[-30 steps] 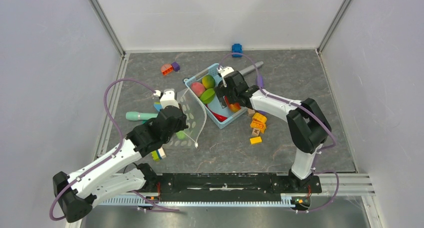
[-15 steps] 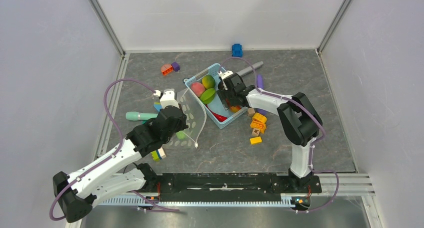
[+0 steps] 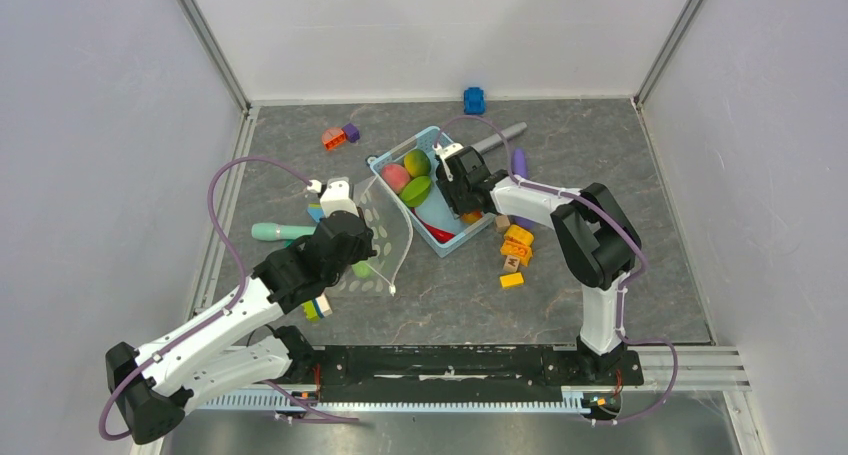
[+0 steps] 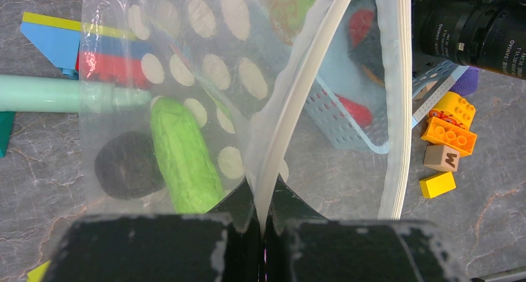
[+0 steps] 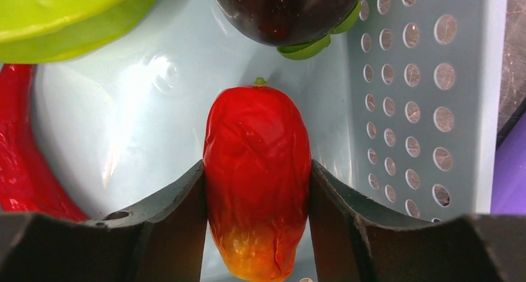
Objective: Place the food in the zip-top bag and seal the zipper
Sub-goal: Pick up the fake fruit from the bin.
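In the blue basket (image 5: 434, 77) on the tabletop (image 3: 650, 135): right gripper (image 5: 257, 189) pressed against both sides of a red-orange toy fruit (image 5: 257, 170), beside a dark eggplant (image 5: 285, 9) and red pepper (image 5: 25, 145). Nearby, left gripper (image 4: 260, 198) clenched on the zipper (image 4: 298, 102) of the dotted bag (image 4: 186, 65), a green vegetable (image 4: 183, 158) and dark round piece (image 4: 127, 164) inside.

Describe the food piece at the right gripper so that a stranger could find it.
Look into the light-blue perforated plastic basket in the middle of the grey table. At its near end, the right gripper clasps a glossy red oval toy fruit. Unlike the long red pepper and the dark round fruit beside it, it fades to orange at one end.
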Available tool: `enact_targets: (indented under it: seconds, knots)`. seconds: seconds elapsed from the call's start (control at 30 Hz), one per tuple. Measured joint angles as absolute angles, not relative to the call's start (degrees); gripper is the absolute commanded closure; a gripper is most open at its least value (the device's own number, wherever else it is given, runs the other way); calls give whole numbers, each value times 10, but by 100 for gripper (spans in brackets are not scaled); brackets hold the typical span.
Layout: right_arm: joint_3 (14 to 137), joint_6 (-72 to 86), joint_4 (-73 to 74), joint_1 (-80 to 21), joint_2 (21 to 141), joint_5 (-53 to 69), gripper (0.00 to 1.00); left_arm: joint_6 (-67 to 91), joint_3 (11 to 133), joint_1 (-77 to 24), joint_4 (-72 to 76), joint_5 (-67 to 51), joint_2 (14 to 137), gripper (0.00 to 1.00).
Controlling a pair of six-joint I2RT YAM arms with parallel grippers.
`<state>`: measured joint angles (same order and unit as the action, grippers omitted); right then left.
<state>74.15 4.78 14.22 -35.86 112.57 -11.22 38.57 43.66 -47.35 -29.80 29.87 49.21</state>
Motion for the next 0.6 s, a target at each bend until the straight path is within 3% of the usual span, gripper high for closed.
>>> enact_targets:
  seconds: [0.23,0.6]
  knots:
    - [742,46,141,-359,1126,-105,84,386,437,-474,-298,299,492,98]
    - [675,48,85,-359,1022,-74,89,386,437,-474,-298,298,491,98]
